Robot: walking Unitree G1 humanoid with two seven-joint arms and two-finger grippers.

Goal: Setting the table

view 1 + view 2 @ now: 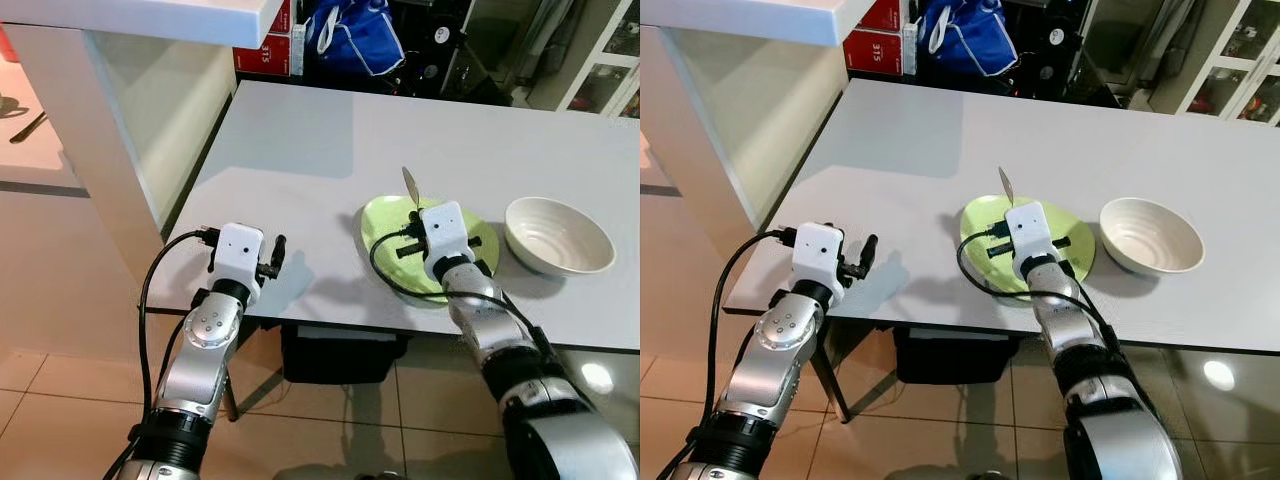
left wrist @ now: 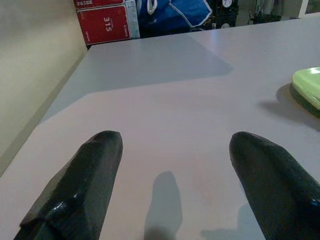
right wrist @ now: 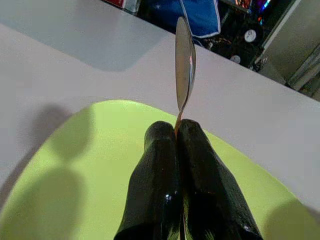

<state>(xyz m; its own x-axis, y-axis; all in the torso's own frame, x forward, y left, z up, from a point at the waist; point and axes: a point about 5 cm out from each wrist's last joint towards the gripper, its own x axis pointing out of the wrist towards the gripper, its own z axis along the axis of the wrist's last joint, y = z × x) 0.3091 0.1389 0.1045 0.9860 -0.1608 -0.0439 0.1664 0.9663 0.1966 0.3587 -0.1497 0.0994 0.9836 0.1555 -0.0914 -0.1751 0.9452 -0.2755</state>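
A lime-green plate [image 1: 385, 222] lies near the front edge of the grey table [image 1: 300, 150], with a white bowl [image 1: 558, 234] just to its right. Above the plate my right gripper [image 3: 177, 131] is shut on the handle of a metal spoon [image 3: 184, 65], whose bowl sticks up past the fingertips, over the plate's far rim [image 1: 410, 184]. My left gripper [image 2: 172, 150] is open over the bare front-left corner of the table, nothing between its fingers [image 2: 85, 185]. The plate's edge [image 2: 307, 85] lies off to its right.
A white counter [image 1: 150, 60] stands close on the left, its side panel beside the table's left edge. Red boxes [image 1: 272, 40] and a blue bag [image 1: 352, 35] sit behind the table. Tiled floor [image 1: 350, 420] lies below the front edge.
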